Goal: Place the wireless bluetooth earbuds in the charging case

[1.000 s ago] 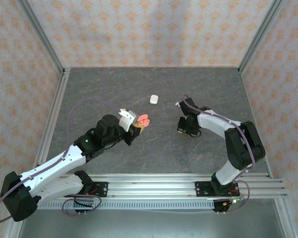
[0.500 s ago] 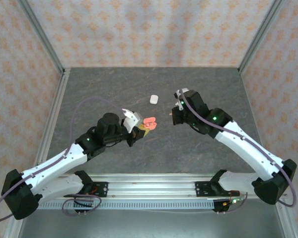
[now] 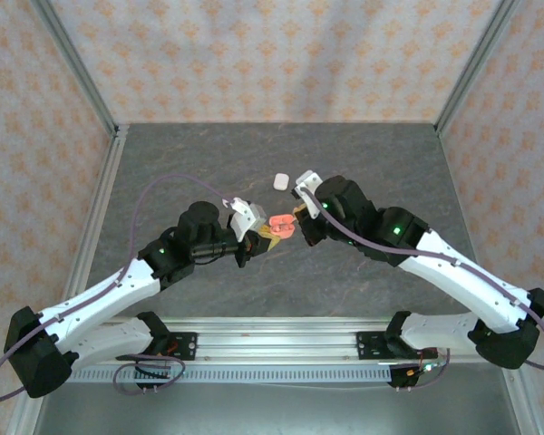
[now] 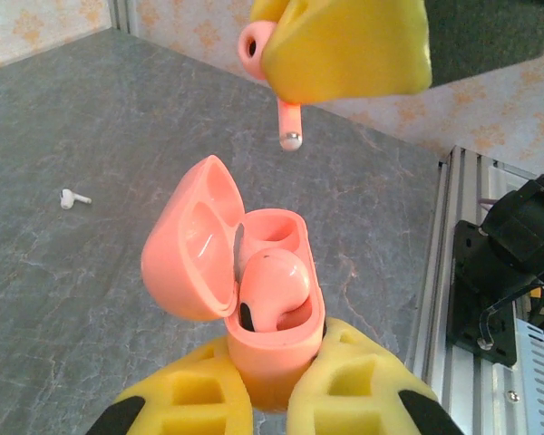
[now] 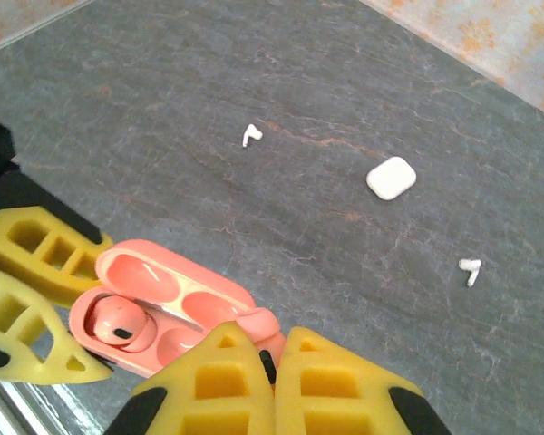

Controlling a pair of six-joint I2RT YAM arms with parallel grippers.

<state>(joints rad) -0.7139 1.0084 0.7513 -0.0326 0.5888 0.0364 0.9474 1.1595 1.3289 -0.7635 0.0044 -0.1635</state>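
Left gripper (image 4: 270, 399) is clamped on the base of the pink charging case (image 4: 274, 326), whose lid stands open. The seated pink earbud (image 4: 274, 283) rests in one socket, head outward. Right gripper (image 5: 274, 367) is closed on the held pink earbud (image 4: 288, 118) by its head. Its stem runs lengthwise toward the open case, metal tip aimed at it and not touching. The white case (image 5: 391, 178), a white earbud (image 5: 251, 135) and a second white earbud (image 5: 471, 268) lie apart on the table (image 5: 254, 54).
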